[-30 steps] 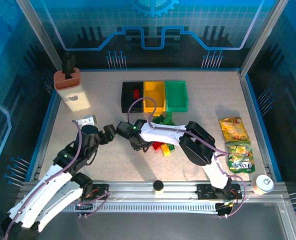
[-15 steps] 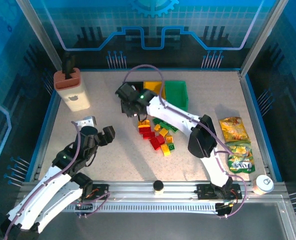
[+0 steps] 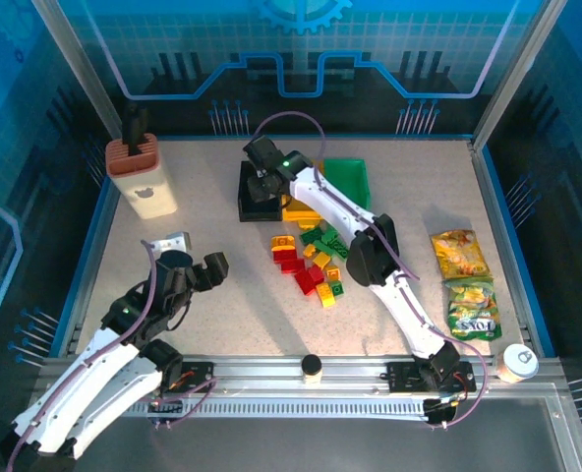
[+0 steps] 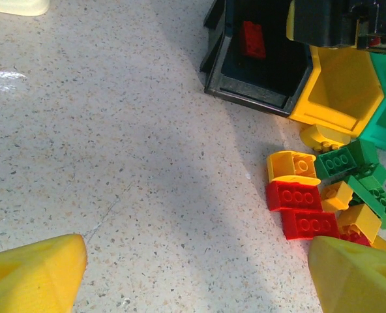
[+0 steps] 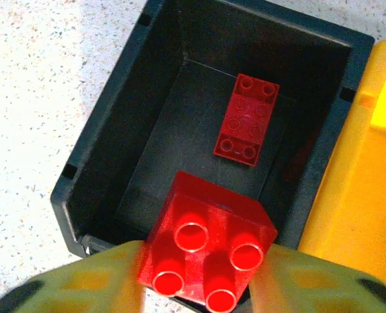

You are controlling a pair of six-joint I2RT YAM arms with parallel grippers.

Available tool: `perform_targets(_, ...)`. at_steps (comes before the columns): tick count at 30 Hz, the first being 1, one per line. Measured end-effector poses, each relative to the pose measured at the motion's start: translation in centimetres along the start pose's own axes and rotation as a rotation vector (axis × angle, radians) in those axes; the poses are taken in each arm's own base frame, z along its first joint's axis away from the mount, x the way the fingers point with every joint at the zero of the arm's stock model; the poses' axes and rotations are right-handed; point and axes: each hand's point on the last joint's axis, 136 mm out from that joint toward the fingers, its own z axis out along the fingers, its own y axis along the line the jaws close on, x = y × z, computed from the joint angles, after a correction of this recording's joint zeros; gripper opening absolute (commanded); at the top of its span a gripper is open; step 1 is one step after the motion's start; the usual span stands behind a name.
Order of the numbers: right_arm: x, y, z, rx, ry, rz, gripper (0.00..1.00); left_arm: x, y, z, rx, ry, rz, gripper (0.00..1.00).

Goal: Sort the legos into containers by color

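brick (image 5: 206,248), red, between blurred, cropped fingers (image 5: 108,280) of right gripper (image 5: 203,274) over black bin (image 5: 95,169)

A red four-stud brick (image 5: 206,251), studs up and tilted, is seen between the fingers of the right gripper (image 5: 203,287) over the near wall of the black bin (image 5: 98,153), on whose floor, beyond the gripper, a longer red brick (image 5: 247,119) is laid flat, with the yellow bin (image 5: 369,189) set just beside on the gripper's right.
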Motion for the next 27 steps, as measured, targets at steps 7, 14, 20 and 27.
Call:
perform_targets(7,-2.3,0.1,-2.1,-0.024,-0.076,-0.027,0.87,0.6,-0.5,0.5,0.009,0.039,0.016,0.89)
perform_targets(14,-1.1,-0.9,-8.6,-0.033,-0.095,-0.029,0.84,2.3,-2.6,2.7,0.015,0.171,0.081,0.89)
perform_targets(20,1.6,-2.7,-14.6,-0.046,-0.158,-0.009,0.83,4.6,-4.6,5.4,0.031,0.298,0.13,0.9)
perform_targets(27,8.1,-5.3,-14.4,-0.015,-0.101,0.039,0.86,5.4,-7.6,9.4,0.029,0.411,0.144,0.95)
